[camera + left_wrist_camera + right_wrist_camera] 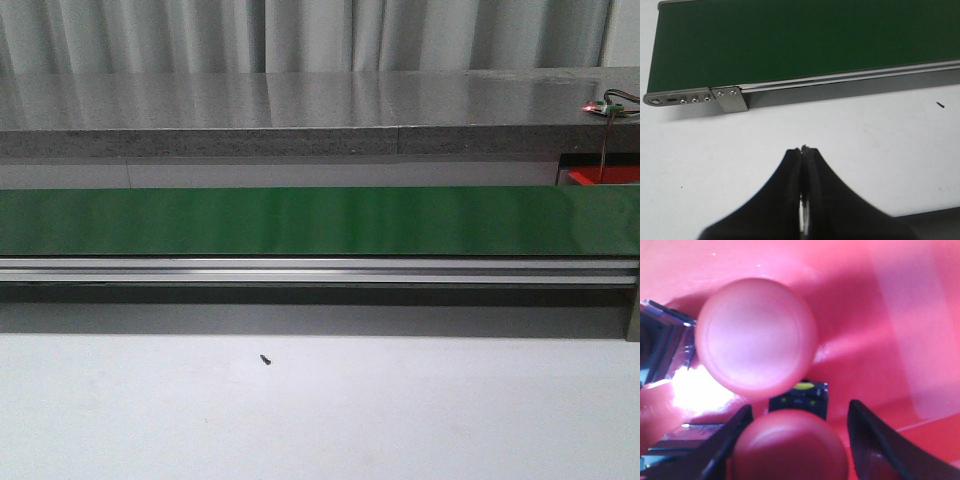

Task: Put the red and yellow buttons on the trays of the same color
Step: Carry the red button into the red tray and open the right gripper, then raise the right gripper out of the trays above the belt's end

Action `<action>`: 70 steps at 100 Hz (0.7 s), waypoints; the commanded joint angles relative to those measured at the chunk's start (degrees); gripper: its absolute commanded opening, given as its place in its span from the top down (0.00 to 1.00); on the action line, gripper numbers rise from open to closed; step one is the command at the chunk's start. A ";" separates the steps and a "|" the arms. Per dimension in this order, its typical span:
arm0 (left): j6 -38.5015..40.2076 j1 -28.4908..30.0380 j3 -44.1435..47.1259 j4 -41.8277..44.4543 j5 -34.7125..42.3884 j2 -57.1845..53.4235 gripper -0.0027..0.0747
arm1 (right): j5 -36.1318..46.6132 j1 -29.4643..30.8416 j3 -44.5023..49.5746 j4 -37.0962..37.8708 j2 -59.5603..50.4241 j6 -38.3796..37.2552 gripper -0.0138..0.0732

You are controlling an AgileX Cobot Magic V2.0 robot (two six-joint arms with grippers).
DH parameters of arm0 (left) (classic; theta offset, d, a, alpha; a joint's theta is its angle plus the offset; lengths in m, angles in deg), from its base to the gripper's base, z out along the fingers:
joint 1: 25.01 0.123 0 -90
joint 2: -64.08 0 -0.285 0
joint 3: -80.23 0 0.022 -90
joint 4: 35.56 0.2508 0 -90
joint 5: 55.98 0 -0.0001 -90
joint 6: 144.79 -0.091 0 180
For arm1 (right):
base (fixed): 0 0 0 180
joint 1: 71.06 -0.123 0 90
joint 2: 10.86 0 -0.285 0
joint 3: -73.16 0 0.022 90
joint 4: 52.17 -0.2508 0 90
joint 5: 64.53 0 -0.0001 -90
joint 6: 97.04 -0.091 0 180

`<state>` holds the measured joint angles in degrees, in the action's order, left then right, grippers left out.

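The white counter [400,420] is filling the near half of the front view, with the green conveyor belt [320,220] running across it side to side and a grey ledge [300,110] behind. No button or arm is showing on belt or counter in this view; only a small dark speck [265,359] is lying on the white surface. At far right, behind the belt end, a sliver of the red tray [600,178] is peeking out.

Right wrist view: the camera is sitting low inside the red tray [900,300], its red floor filling the frame. One red button [756,335] with a domed cap is resting on the tray floor, its metal-and-black base visible beside it. A second red button [790,445] is lying between the fingers of the right gripper [797,440], which are standing apart on either side of it; whether the pads are touching its cap I cannot tell.

Left wrist view: the left gripper [804,150] is hovering over bare counter near the belt's end bracket [730,99], fingers pressed together, holding nothing.

Judgement: the step in hand is grasping the red button to pick it up. To do it well, the right gripper should be closing evenly and lifting straight up, so neither finger drags the near button or knocks its neighbour. No yellow button or yellow tray is in view.
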<state>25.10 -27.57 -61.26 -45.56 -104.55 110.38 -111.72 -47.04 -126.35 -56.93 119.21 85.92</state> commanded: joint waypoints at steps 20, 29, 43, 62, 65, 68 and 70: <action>0.18 -0.48 -1.38 -1.07 3.00 -0.12 0.99 | 1.01 0.22 -1.86 -0.18 -5.18 0.60 0.35; 0.18 -0.48 -1.38 -1.07 3.00 -0.12 0.99 | 0.69 0.22 -1.86 -0.18 -5.91 0.60 0.35; 0.18 -0.48 -1.38 -1.07 3.00 -0.12 0.99 | -0.19 0.22 -1.86 -0.18 -6.52 0.60 0.35; 0.18 -0.48 -1.38 -1.07 3.00 -0.12 0.99 | -1.13 0.07 -1.86 -0.52 -7.46 0.60 0.35; 0.18 -0.48 -1.38 -1.07 3.00 -0.12 0.99 | -1.13 0.07 -1.86 -0.52 -7.63 0.60 0.35; 0.18 -0.48 -1.38 -1.07 3.00 -0.12 0.99 | -1.13 -0.04 -1.86 -0.52 -7.90 0.60 0.35; 0.18 -0.48 -1.38 -1.07 3.00 -0.12 0.99 | -1.24 -0.14 -1.86 -0.52 -8.13 0.60 0.35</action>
<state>25.10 -27.57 -61.26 -45.56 -104.55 110.38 -113.90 -47.04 -126.55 -57.10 115.99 85.92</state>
